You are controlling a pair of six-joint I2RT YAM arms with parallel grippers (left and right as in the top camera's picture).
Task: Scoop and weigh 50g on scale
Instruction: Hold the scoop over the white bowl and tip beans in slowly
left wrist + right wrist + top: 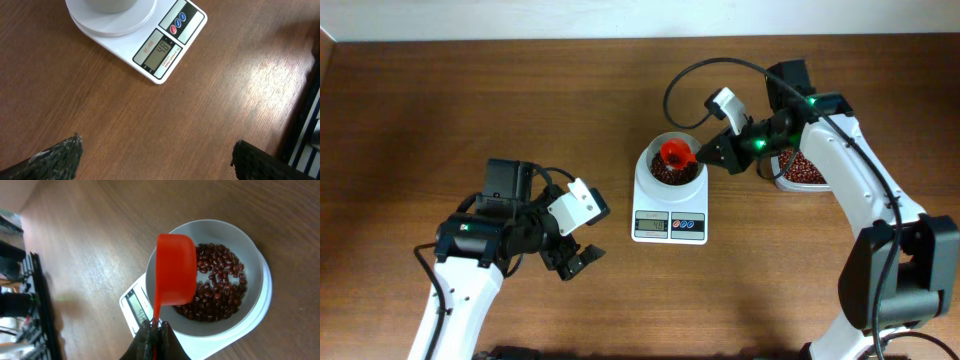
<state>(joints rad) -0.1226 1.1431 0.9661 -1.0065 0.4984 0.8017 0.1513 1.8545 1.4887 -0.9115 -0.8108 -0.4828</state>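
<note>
Tipping over the white round bowl (pixel 248 239) on the small white digital scale (pixel 669 226), centred on the brown wooden surface (pixel 440 90), the red plastic scoop (pixel 176 270) runs handle-back into the right fingers (pixel 167 342), clamped on it; left fingers (pixel 55 155) gape apart, farther off.

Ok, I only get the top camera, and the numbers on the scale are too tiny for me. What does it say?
Observer: The left wrist camera shows the scale up close. Its display looks like it reads 48.
Operator: So close! Are there lots of beans in there?
Observer: In the right wrist view the beans cover most of the floor of the bowl, with bare white wall above them.
Operator: Is the scoop held properly?
Observer: Yes. The right gripper is shut on the thin handle of the red scoop, and the cup hangs over the bowl.
</note>
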